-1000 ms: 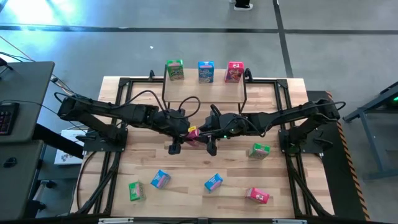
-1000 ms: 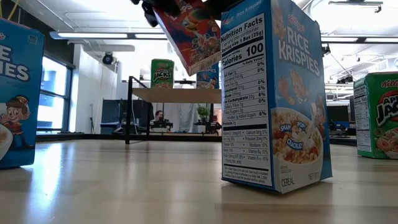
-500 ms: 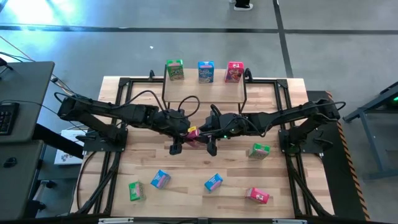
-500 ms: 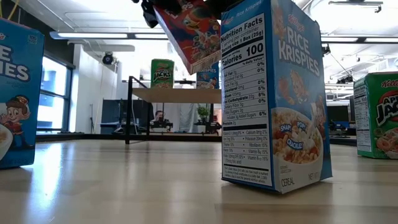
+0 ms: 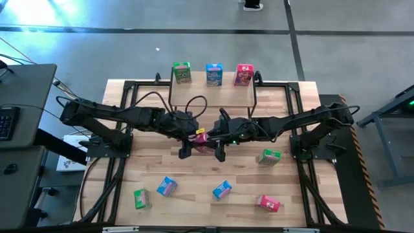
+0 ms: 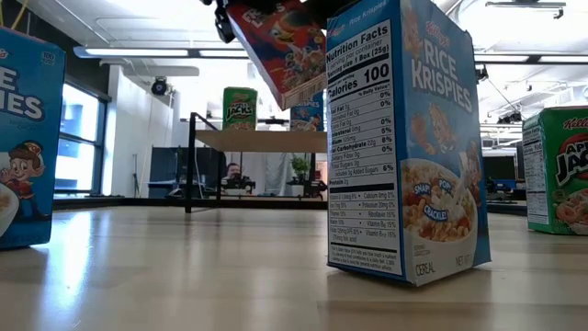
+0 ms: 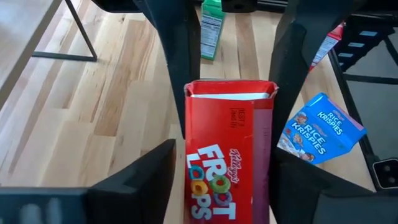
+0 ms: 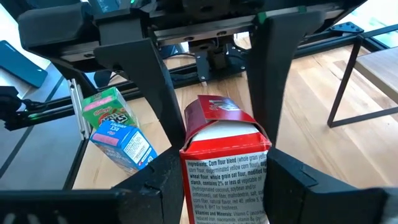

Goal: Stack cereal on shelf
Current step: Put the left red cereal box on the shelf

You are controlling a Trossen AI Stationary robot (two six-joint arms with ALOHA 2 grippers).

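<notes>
We are holding a red cereal box (image 5: 201, 137) in mid-air over the middle of the table (image 5: 149, 169), just in front of the shelf (image 5: 212, 93), and both grippers are meeting on it. In the left wrist view the box (image 7: 227, 155) is sitting between our left gripper (image 7: 227, 124)'s two dark fingers, which are opening to let it go. In the right wrist view the same box (image 8: 227, 155) is sitting between our right gripper (image 8: 214, 118)'s fingers, which are hugging its sides closely, so we are judging only this gripper as clamped on it.

Compared with a second ago, little is changing. The left gripper (image 5: 185, 150) is opening, its cable loop is shifting, and in the low view the tilted box (image 6: 280, 46) is staying about where it was. We are reading this as a hand-over or a re-grip between the arms, with the placing still to come.

Three boxes are already standing on the shelf: a green box (image 5: 182, 72), a blue box (image 5: 214, 74) and a red-pink box (image 5: 244, 74). Five more are waiting on the table: a green one (image 5: 269, 156) near the right arm, and along the near edge a green one (image 5: 140, 198), two blue ones (image 5: 167, 186) (image 5: 222, 189) and a red-pink one (image 5: 268, 203). So roughly a third of the job is looking finished.
</notes>
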